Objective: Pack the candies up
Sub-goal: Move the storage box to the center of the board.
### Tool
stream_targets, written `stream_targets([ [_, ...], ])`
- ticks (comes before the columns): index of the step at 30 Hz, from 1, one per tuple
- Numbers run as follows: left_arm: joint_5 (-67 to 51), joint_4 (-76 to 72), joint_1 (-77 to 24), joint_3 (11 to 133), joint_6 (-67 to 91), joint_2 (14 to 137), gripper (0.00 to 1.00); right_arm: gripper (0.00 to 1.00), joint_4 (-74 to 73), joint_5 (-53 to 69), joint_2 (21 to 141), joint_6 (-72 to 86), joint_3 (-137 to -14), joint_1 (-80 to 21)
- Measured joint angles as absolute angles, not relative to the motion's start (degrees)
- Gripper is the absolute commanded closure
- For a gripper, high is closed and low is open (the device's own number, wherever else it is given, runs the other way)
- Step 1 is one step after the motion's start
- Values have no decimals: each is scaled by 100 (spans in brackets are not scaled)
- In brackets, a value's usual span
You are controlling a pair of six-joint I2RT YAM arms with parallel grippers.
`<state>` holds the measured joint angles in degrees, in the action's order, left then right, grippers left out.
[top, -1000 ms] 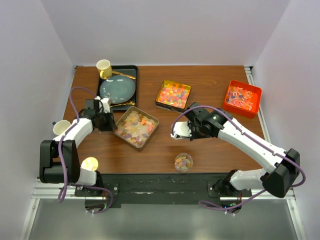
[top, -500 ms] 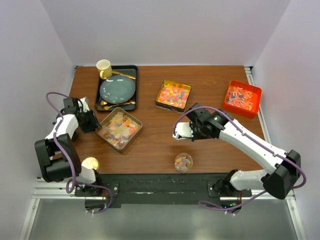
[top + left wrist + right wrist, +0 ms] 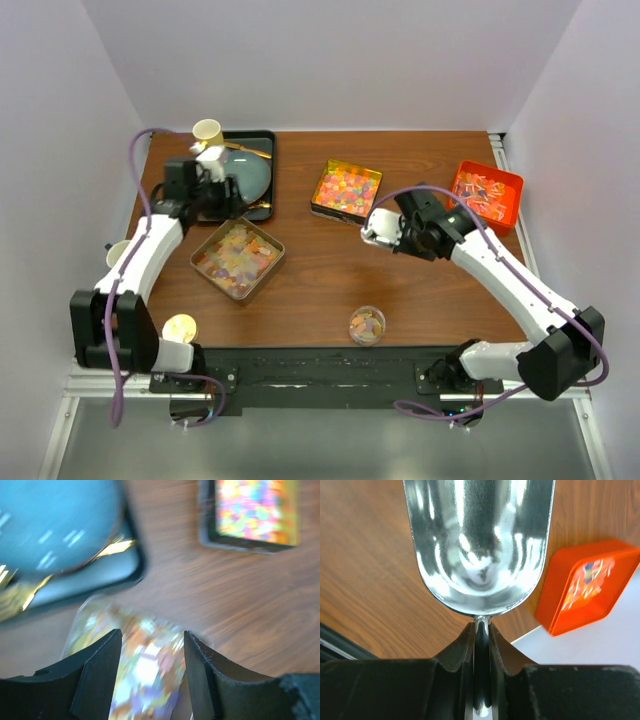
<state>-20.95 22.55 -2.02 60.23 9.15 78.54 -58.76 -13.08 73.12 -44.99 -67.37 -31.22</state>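
While squeezed almost fully together at the right claw [image 3: 481,630], clamps the thin stem of a shiny metal scoop [image 3: 479,545], with the empty bowl pointing away from the wrist. Hovers there above the brown wooden tabletop [image 3: 320,280], between a gold-rimmed square tin of bright multicolour candies [image 3: 346,190] on the left and an orange square plastic tub of red-white candies [image 3: 484,197] on the right, touching neither. In the right wrist view, catches that tub just right of the bowl. Nearer the front edge, well apart from the scoop: a small clear round jar [image 3: 367,324], part-filled with mixed sweets. At the left claw [image 3: 150,672], stands open to a middling gap, with nothing gripped between the black fingers [image 3: 97,680]. Through that gap, badly blurred in the wrist view, shows a clear square tray heaped with pastel candies [image 3: 237,258], lying on the tabletop below and out of contact with the fingers. In the overhead view, hangs above the near part of a black rectangular tray [image 3: 262,140], just behind the pastel tray. On that black tray: a blue-grey round plate [image 3: 245,170], gold cutlery [image 3: 252,151] beside the plate, and a pale yellow cup [image 3: 207,132] at the far left corner. Close to the left arm's base, by the front edge: a gold round lid [image 3: 180,326] lying flat.
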Motion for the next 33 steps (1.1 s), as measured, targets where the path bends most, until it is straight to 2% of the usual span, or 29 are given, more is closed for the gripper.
stream_targets([
  [5,-1990,1756,-1037,7076,794,9218,43,100,-5697,-1181,7533,-3898,-7116,-2429],
  [14,-1844,1531,-1564,9295,904,11907,43,100,-5575,-1066,7789,-3398,-7402,-1898],
  [24,-1688,1221,-2222,10259,1199,13002,43,100,-5586,-1072,7789,-3336,-7393,-1632],
  [28,-1411,1319,-2366,10276,1306,13115,50,100,-5612,-1074,7789,-3336,-7389,-1594],
  [29,-1330,1363,-2377,10269,1328,13115,57,100,-5612,-1074,7789,-3339,-7389,-1594],
  [31,-1275,1404,-2377,10204,1396,13102,62,100,-5614,-1074,7791,-3339,-7389,-1594],
  [33,-1282,1441,-2377,10014,1415,13056,71,100,-5614,-1072,7806,-3341,-7391,-1594],
])
